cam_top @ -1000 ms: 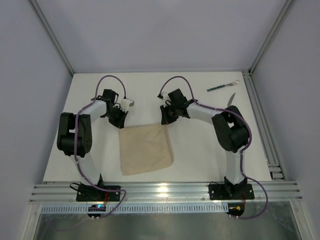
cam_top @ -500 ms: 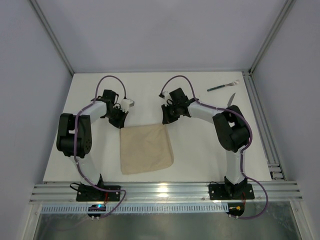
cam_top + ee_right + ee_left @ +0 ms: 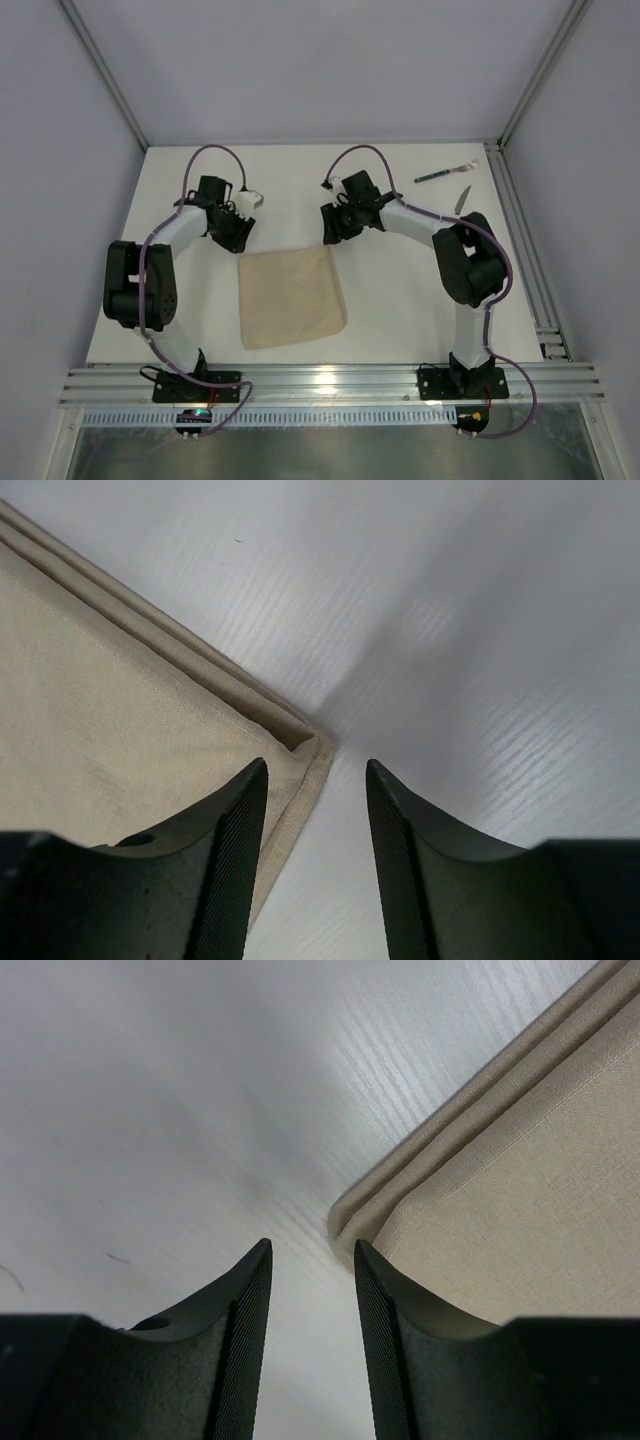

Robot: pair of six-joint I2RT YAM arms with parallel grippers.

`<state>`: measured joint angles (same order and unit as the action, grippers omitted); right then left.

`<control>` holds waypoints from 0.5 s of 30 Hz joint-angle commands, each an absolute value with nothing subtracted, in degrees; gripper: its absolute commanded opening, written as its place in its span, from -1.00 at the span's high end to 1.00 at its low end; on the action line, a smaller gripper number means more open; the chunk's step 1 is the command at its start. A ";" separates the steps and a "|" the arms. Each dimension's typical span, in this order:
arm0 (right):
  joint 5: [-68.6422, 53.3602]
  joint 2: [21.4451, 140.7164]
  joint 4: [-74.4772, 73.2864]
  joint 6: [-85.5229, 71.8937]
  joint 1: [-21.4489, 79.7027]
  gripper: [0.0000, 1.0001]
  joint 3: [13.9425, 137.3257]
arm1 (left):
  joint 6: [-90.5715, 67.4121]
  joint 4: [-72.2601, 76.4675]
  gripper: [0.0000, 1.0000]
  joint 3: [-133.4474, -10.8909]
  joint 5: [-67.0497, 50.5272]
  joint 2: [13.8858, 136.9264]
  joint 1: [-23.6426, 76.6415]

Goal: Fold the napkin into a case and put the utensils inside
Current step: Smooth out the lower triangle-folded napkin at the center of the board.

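Note:
The beige napkin (image 3: pixel 292 297) lies flat on the white table (image 3: pixel 400 310), folded into layers. My left gripper (image 3: pixel 239 238) hangs open just over its far left corner (image 3: pixel 350 1222), nothing between the fingers (image 3: pixel 245 1300). My right gripper (image 3: pixel 331 231) stands open over the far right corner (image 3: pixel 310 742), also empty. In the wrist views the cloth (image 3: pixel 520 1180) (image 3: pixel 110 690) shows stacked hems at each corner. The utensils rest at the far right: a green-handled fork (image 3: pixel 445 172) and a knife (image 3: pixel 461 198), well away from both grippers.
Metal frame rails run along the table's right side (image 3: pixel 520 240) and near edge (image 3: pixel 330 383). Grey walls close the back and sides. Bare tabletop lies between the napkin and the utensils.
Both grippers have opened and let go of the napkin's far corners. Both have drawn slightly back from the cloth, which now lies flat.

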<state>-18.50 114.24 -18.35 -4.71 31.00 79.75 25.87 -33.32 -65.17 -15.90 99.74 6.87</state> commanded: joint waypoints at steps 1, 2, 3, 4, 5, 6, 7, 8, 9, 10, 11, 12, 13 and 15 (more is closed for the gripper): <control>-16.53 105.05 -18.11 -5.10 31.20 0.00 76.49 | 25.23 -29.62 0.17 -64.86 -13.10 94.49 6.16; -16.18 103.99 -17.84 -5.53 31.38 -0.02 75.25 | 24.88 -29.18 0.11 -64.69 -13.10 93.09 5.98; -15.56 103.19 -17.84 -5.71 31.46 -0.04 74.02 | 24.70 -29.01 0.09 -64.69 -13.10 92.38 5.72; -15.64 102.49 -17.93 -5.97 31.81 -0.10 72.87 | 24.52 -28.83 0.08 -64.60 -13.36 91.59 5.28; -16.08 101.52 -17.67 -6.93 32.25 -0.20 70.34 | 24.35 -29.09 0.05 -64.34 -14.66 90.28 5.10; -16.52 101.08 -17.41 -7.55 32.52 -0.22 68.92 | 24.35 -29.44 0.04 -64.16 -15.98 89.65 4.92; -17.22 100.73 -17.05 -7.99 33.04 -0.24 66.38 | 24.61 -30.05 0.02 -63.90 -17.48 89.13 4.83; -17.31 100.20 -16.35 -8.78 34.09 -0.25 65.31 | 25.22 -31.19 0.00 -62.94 -20.62 88.34 4.83; -17.40 100.02 -16.09 -9.05 34.71 -0.25 64.43 | 25.66 -31.55 -0.03 -62.32 -21.70 88.07 4.83; -17.66 99.85 -15.82 -9.40 35.24 -0.25 62.77 | 26.27 -31.99 -0.06 -61.62 -22.40 87.89 4.92; -17.75 99.41 -14.86 -10.27 36.03 -0.25 61.97 | 27.32 -32.25 -0.06 -60.31 -22.85 88.33 4.92; -17.93 99.23 -14.33 -10.72 36.30 -0.25 61.01 | 27.86 -32.52 -0.06 -59.68 -22.85 88.68 4.92; -18.54 99.05 -13.20 -11.24 36.39 -0.25 59.69 | 28.30 -32.52 -0.07 -58.72 -23.03 89.20 5.01; -19.24 99.40 -12.22 -12.47 36.56 -0.25 58.63 | 29.35 -32.61 -0.09 -57.92 -23.90 90.61 5.01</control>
<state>-17.93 100.62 -16.03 -9.52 36.38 59.83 27.05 -31.77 -59.44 -20.45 89.03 5.02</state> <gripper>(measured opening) 0.625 0.539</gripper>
